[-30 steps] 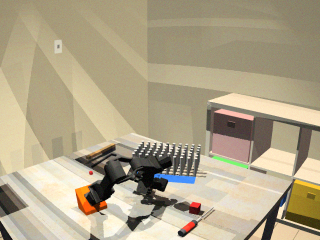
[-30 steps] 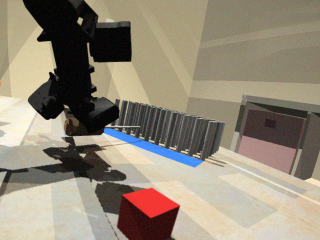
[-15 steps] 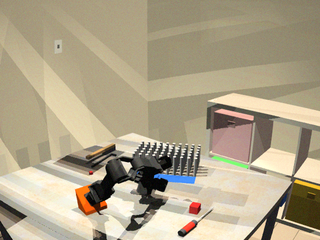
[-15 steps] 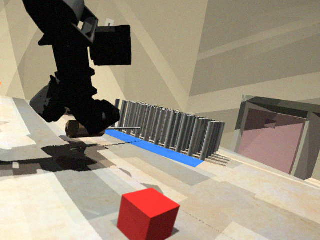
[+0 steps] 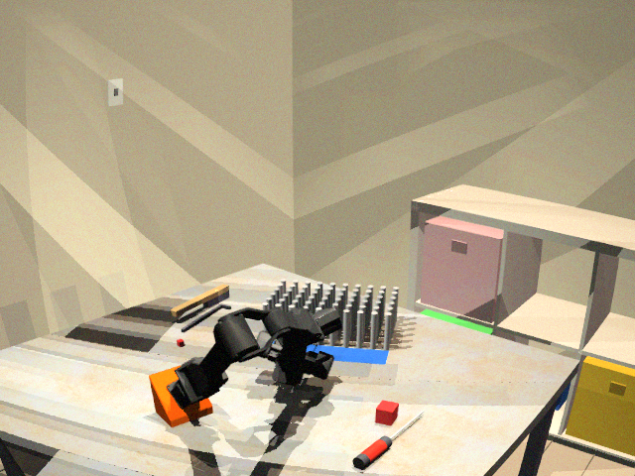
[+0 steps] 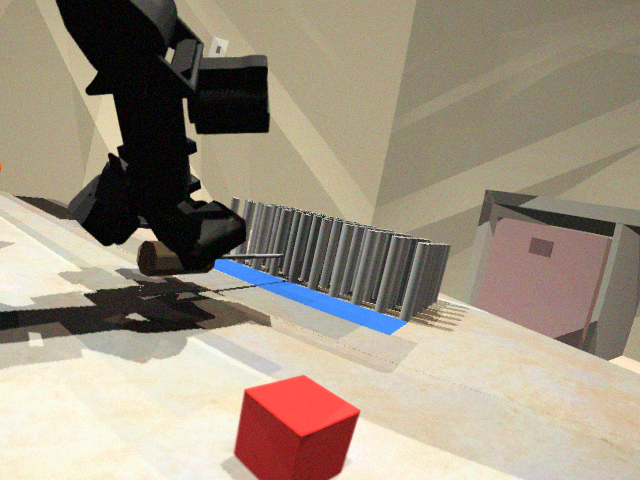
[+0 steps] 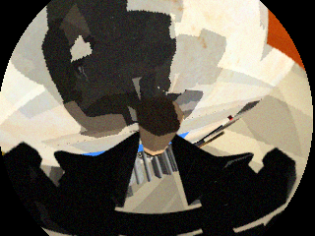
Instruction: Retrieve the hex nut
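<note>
My gripper (image 6: pixel 192 258) (image 7: pixel 156 135) is shut on the brown handle (image 6: pixel 154 257) (image 7: pixel 159 118) of a tool, low over the table in front of the spacers. The tool's thin metal shaft (image 6: pixel 253 255) points toward the field and overlaps the front spacers in the exterior view; I cannot tell whether its tip is between them. The metal spacers (image 5: pixel 360 327) (image 6: pixel 326 253) (image 7: pixel 157 167) stand upright in rows. The blue taped strip (image 5: pixel 358 354) (image 6: pixel 330 304) runs along their front, partly hidden by the arm in the top view. The nut is not visible.
A red-handled screwdriver (image 5: pixel 372 452) lies at the front right beside a red cube (image 5: pixel 386 412) (image 6: pixel 299 408). A black rod (image 5: pixel 204 318) and a wooden bar (image 5: pixel 199 300) lie left of the spacers, near a tiny red cube (image 5: pixel 180 342). An orange block (image 5: pixel 163 400) is beside the arm's base.
</note>
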